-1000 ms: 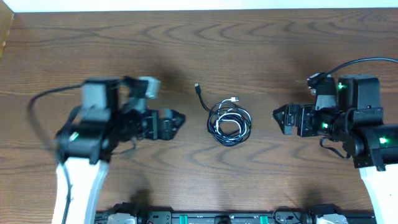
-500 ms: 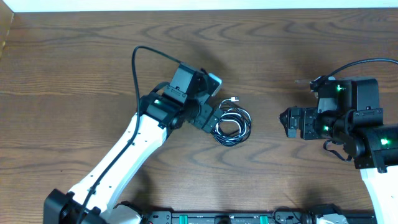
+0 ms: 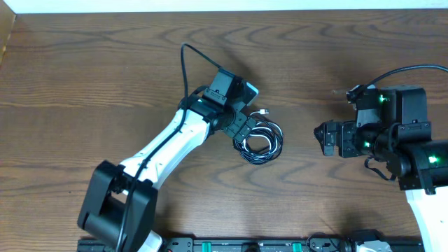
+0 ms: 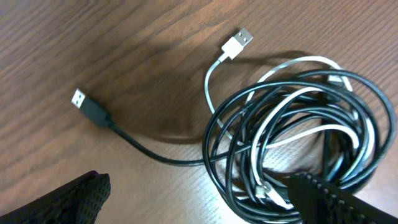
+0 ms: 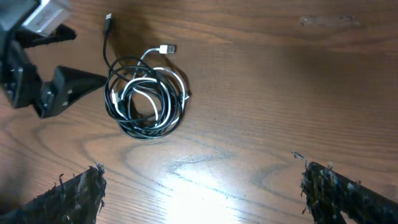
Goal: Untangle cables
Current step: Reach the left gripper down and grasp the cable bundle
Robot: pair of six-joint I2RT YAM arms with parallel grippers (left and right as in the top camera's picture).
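Note:
The cables [image 3: 261, 141] lie in one coiled bundle at the table's middle, black cords wound together with one white cord. In the left wrist view the bundle [image 4: 298, 149] fills the right side. A white USB plug [image 4: 239, 42] and a black USB plug [image 4: 81, 99] stick out of it. My left gripper [image 3: 242, 131] is open at the bundle's left edge. In its own view [image 4: 199, 205] one finger is over the coil and the other over bare wood. My right gripper [image 3: 322, 137] is open and empty, well to the right of the bundle [image 5: 146, 99].
The brown wooden table [image 3: 105, 63] stretches around the bundle. The left arm's thick black cable [image 3: 185, 66] loops up behind its wrist. The right arm's cable [image 3: 406, 70] arcs at the far right. A black rail [image 3: 245, 245] runs along the front edge.
My left arm has swung from the left side across to the bundle, and its open gripper has come down at the coil's left edge. The right arm has barely moved.

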